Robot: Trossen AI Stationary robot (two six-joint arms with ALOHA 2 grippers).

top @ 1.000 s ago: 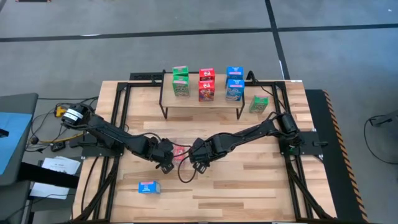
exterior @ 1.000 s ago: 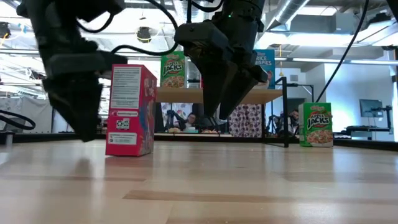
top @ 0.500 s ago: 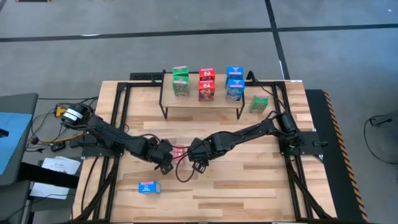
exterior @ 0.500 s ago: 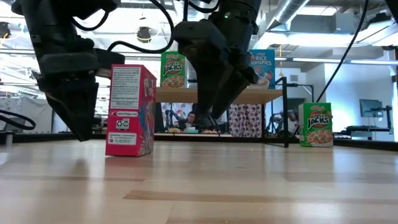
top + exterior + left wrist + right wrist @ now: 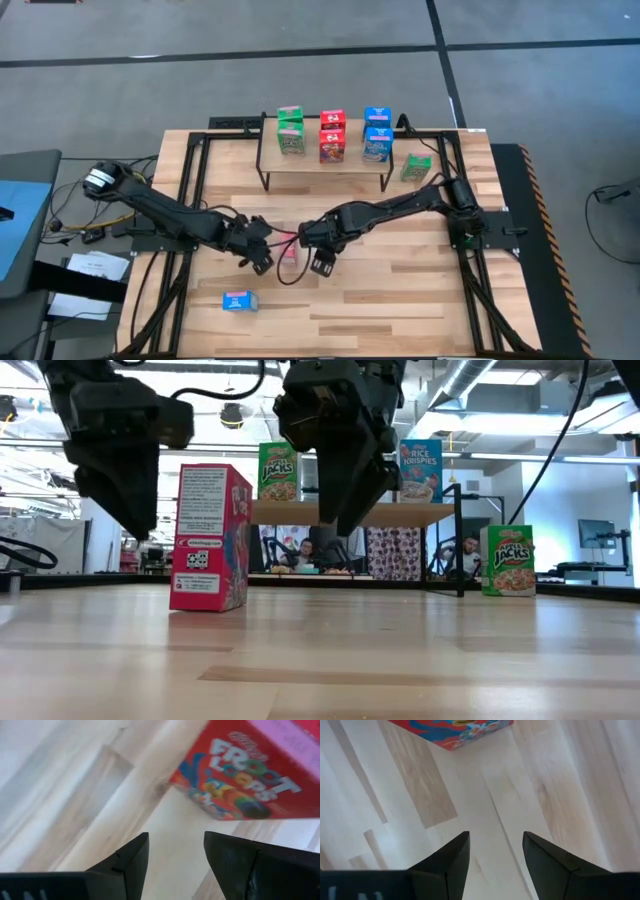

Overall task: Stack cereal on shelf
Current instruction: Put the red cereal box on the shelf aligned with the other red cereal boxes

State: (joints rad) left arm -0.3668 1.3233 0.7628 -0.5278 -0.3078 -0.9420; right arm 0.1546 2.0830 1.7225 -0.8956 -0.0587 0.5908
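A red cereal box (image 5: 288,251) stands upright on its bottom on the table, between my two grippers; it also shows in the low view (image 5: 210,537). My left gripper (image 5: 260,260) hangs open to its left, above the table (image 5: 130,510). My right gripper (image 5: 320,262) hangs open to its right (image 5: 338,520). Each wrist view shows the red box (image 5: 455,730) beyond the open fingers (image 5: 245,780). The shelf (image 5: 325,164) at the far side carries two green, two red and two blue boxes. A blue box (image 5: 238,300) lies flat near the near edge. A green box (image 5: 416,167) stands right of the shelf.
The shelf's black legs (image 5: 264,182) stand on the slatted tabletop (image 5: 400,280). Black frame rails run along the table's left and right edges. Cables trail off the left side. Bare wood lies near the right and near edges.
Both grippers have risen from close above the tabletop to about the height of the red box's upper half. The right gripper has hardly shifted across the table. The red box has stayed upright where it was.
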